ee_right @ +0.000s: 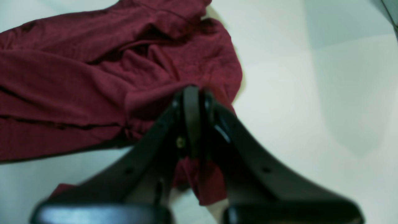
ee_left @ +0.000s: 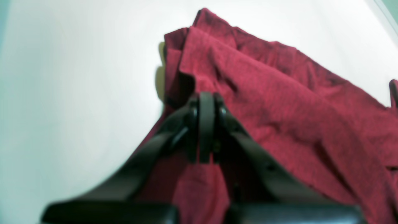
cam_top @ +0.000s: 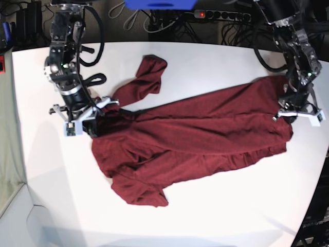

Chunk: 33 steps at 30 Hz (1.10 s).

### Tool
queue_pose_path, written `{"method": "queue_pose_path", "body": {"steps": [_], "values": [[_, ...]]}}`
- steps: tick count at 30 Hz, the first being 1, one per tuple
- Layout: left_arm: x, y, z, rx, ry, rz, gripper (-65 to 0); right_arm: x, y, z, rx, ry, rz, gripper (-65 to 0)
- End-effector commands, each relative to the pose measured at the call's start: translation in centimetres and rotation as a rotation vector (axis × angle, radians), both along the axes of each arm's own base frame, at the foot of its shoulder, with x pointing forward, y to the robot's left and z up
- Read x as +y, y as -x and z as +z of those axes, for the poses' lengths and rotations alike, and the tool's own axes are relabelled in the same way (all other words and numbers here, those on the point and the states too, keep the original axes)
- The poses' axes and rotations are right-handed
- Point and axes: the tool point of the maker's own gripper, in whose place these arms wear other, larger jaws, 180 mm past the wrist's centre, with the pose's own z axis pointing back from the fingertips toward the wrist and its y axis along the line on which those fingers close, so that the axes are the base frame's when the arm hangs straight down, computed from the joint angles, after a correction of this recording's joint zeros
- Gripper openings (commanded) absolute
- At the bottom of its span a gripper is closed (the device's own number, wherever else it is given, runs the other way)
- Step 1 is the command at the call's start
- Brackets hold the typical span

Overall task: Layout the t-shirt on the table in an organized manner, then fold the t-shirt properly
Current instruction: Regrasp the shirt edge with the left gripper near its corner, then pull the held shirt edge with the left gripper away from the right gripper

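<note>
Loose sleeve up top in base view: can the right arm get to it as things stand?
Probably not yet. The right end effector is shut on the t-shirt. The sleeve lies close on bare table, nothing between, but it would have to let go first.

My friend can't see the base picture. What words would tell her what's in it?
A dark red t-shirt lies crumpled and stretched across a white table. A robot hand pinches it at each end: the right hand on the picture's left, the left hand on the picture's right. Dark cables hang behind.

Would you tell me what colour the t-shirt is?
Plain dark maroon t-shirt, no print; the base view shows it best.
</note>
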Motion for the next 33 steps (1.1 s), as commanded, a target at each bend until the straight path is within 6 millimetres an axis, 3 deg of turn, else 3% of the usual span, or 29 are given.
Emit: {"method": "queue_pose_path", "body": {"steps": [1, 8, 13, 18, 22, 28, 33], "values": [[0.1, -0.4, 1.6, -0.050, -0.024, -0.002, -65.0, 0.1, -0.6, 1.5, -0.058, -0.009, 0.001, -65.0], [1.2, 3.4, 3.4, -0.081, -0.054, 0.079, -65.0, -0.2, -0.7, 1.8, -0.064, -0.002, -0.003, -65.0], [0.2, 6.3, 4.0, -0.061, -0.085, 0.061, -65.0, -0.2, -0.7, 1.8, -0.064, -0.002, -0.003, -65.0], [-0.1, 7.7, 4.7, -0.066, -0.082, 0.058, -65.0, -0.2, -0.7, 1.9, -0.067, -0.002, -0.003, -65.0], [1.2, 9.1, 5.1, -0.089, -0.034, 0.107, -65.0, -0.3, -0.7, 2.9, -0.093, 0.005, -0.003, -65.0], [2.9, 10.5, 5.6, -0.094, 0.036, 0.158, -65.0, -0.5, -0.7, 4.5, -0.135, 0.026, 0.004, -65.0], [3.9, 9.4, 7.2, -0.150, 0.079, 0.184, -65.0, -0.6, -1.1, 5.4, -0.159, 0.032, 0.005, -65.0]]}}
